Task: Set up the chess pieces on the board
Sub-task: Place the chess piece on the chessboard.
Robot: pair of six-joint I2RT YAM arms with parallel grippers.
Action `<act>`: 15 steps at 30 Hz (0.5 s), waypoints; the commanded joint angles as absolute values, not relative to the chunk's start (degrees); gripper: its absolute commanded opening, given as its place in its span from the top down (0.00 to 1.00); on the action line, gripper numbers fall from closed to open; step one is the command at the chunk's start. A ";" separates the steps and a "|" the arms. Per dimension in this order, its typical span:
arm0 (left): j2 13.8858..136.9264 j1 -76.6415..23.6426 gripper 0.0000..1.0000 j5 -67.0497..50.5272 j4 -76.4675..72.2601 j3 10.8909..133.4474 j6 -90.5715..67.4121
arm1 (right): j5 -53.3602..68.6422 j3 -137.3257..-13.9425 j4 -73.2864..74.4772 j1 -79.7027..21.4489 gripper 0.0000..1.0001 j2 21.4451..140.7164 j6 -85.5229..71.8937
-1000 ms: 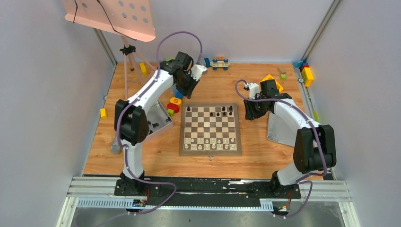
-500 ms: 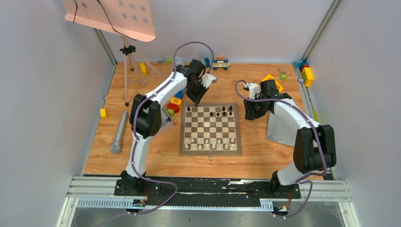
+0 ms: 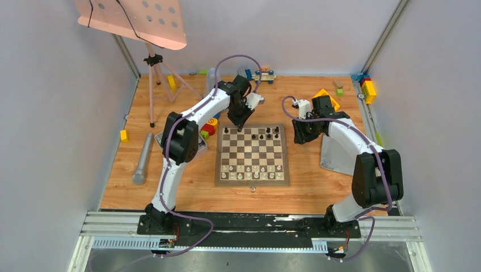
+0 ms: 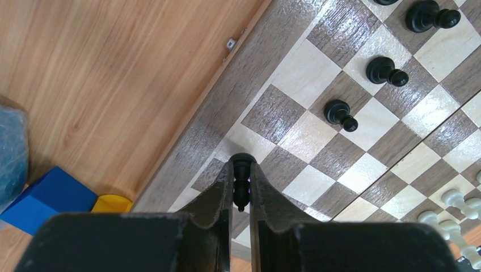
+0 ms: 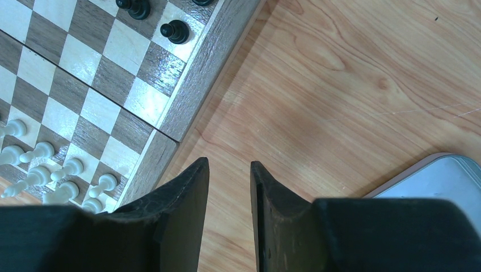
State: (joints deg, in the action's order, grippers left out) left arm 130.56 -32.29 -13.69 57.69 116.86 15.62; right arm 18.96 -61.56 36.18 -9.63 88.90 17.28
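The board (image 3: pixel 252 182) lies at the table's centre. Several black chess pieces (image 3: pixel 268 132) stand along its far rows and white ones (image 3: pixel 249 168) fill the two near rows. A small metal clasp sticks out at the board's near edge. My left gripper (image 3: pixel 239 126) hangs over the board's far left part, shut on a small black piece (image 4: pixel 243 184) that points down at a light square near the board's border (image 4: pixel 204 113). Other black pieces (image 4: pixel 340 113) stand further along. My right gripper (image 5: pixel 230 167) is open and holds nothing, over bare wood just right of the board (image 5: pixel 210 68).
A grey tray (image 3: pixel 334 156) sits under the right arm and another (image 3: pixel 195 146) under the left arm. Toy blocks (image 3: pixel 210 126) lie left of the board, with more (image 3: pixel 368 88) at the back right. A grey cylinder (image 3: pixel 143 158) and a tripod stand (image 3: pixel 152 62) are at the left.
My left arm has come down and a little right at the board's far left edge, carrying the black piece. The right arm has not moved.
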 commanded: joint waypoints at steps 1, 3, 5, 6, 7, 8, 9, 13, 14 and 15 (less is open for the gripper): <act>130.97 -33.07 0.84 -14.74 57.73 119.00 14.47 | 18.71 -63.33 35.51 -9.98 0.66 89.26 18.02; 131.11 -33.27 0.84 -14.14 57.68 118.87 14.53 | 18.72 -63.37 35.51 -9.96 0.66 89.16 18.02; 131.28 -33.40 0.83 -14.07 57.61 118.87 14.58 | 18.72 -63.37 35.51 -10.00 0.66 89.13 18.02; 131.34 -33.47 0.82 -14.07 57.64 118.88 14.59 | 18.76 -63.37 35.53 -9.94 0.66 89.18 18.02; 131.40 -33.52 0.81 -13.95 57.59 118.94 14.59 | 18.73 -63.37 35.51 -9.95 0.66 89.15 18.02; 131.40 -33.63 0.80 -13.82 57.62 118.92 14.55 | 18.72 -63.36 35.51 -10.00 0.66 89.06 18.02; 131.44 -33.73 0.79 -13.68 57.54 118.92 14.61 | 18.78 -63.37 35.55 -9.96 0.66 89.07 18.02; 131.58 -34.16 0.78 -12.40 57.49 118.95 14.91 | 18.76 -63.36 35.55 -10.00 0.66 89.11 18.02; 131.58 -34.29 0.77 -12.20 57.55 118.86 14.93 | 18.75 -63.35 35.51 -10.02 0.66 89.04 18.02; 131.62 -34.28 0.77 -12.03 57.51 118.84 14.94 | 18.74 -63.37 35.55 -9.95 0.66 89.06 18.02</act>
